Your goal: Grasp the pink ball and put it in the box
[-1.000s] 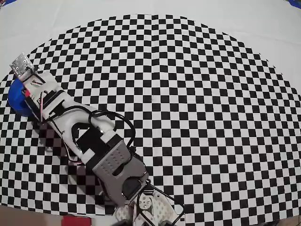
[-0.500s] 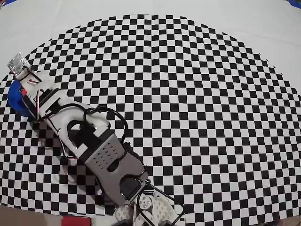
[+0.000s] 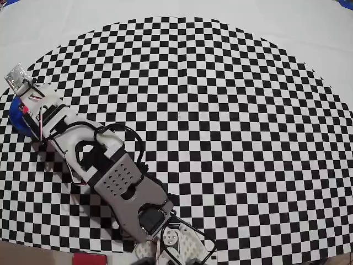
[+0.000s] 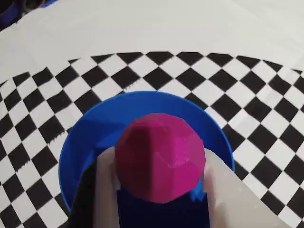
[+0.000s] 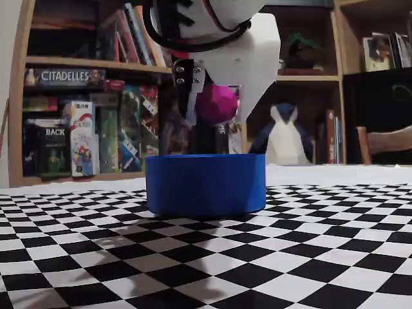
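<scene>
Bookshelves crowded with board games stand behind the black-and-white checkered cloth. At its left edge in the overhead view sits one round bright-blue plastic box. One faceted magenta-pink ball hangs just above its opening, clamped in the single white two-finger gripper. Transport looks finished; next, the jaws need only part to drop it.

Even bright light, soft shadows

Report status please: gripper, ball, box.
Gripper shut on ball. Ball held above box, not inside yet. Nothing in the way.
</scene>
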